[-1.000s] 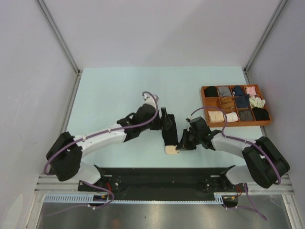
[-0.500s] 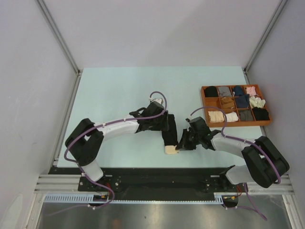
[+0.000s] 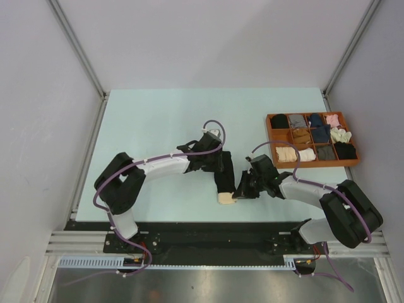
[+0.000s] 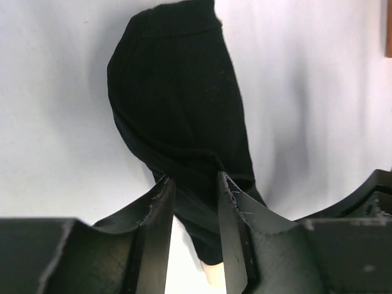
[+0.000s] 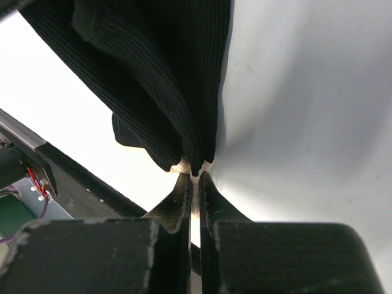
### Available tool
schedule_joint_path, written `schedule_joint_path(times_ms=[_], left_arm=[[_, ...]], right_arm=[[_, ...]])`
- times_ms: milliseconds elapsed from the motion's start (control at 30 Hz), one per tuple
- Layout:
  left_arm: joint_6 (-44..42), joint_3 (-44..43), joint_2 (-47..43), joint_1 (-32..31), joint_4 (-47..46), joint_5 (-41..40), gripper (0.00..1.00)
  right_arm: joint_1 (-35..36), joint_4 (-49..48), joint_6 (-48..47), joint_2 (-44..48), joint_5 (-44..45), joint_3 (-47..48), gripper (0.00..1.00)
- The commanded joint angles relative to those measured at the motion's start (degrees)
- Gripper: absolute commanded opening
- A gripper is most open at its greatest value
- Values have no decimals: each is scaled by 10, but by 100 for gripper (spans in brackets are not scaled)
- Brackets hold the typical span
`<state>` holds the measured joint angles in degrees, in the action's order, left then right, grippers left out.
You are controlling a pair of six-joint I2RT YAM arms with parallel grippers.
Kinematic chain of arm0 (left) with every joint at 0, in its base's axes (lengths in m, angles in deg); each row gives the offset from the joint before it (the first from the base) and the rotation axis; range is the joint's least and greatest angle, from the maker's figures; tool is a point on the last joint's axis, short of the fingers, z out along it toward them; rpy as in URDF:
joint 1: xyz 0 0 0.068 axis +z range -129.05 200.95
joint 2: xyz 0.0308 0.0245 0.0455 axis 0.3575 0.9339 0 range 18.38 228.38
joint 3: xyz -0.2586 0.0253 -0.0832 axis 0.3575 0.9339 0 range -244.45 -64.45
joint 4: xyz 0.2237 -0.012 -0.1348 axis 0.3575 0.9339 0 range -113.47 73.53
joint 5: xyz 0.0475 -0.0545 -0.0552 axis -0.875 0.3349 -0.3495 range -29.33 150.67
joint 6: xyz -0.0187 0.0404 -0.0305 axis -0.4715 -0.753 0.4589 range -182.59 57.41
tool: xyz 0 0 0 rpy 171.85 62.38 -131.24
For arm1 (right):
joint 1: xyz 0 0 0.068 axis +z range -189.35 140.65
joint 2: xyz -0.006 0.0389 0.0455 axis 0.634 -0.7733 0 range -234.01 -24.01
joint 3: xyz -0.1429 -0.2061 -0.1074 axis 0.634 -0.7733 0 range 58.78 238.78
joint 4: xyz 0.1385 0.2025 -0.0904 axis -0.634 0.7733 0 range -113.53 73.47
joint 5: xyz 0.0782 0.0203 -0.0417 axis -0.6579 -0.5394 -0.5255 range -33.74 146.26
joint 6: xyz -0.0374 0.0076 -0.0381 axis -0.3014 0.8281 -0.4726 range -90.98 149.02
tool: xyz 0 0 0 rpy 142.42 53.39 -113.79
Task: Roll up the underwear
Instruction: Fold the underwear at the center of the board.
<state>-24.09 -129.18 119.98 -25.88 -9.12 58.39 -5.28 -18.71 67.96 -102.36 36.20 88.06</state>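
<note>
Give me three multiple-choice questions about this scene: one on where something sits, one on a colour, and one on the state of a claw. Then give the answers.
1. Where on the pale green table is the orange-brown compartment tray?
A. far left corner
B. right side
C. between the two arms

2. What colour is the ribbed fabric underwear lying near the table's front edge?
A. black
B. navy
C. rust-brown

3. How is the right claw?
A. open above the table
B. shut on the tray's rim
C. shut on the underwear's pale end

Answers:
1 B, the top view shows the tray by the right edge.
2 A, both wrist views show black fabric.
3 C, the claw pinches the pale edge with no gap.
</note>
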Motion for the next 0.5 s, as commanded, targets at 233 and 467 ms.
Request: schedule_joint_path(times_ms=[233, 467], left_arm=[[-6, -75, 26, -12, 18, 11, 24], [-12, -145, 79, -22, 51, 12, 24]], right_arm=[[10, 12, -13, -15, 18, 2, 0], [11, 12, -15, -20, 19, 2, 0]])
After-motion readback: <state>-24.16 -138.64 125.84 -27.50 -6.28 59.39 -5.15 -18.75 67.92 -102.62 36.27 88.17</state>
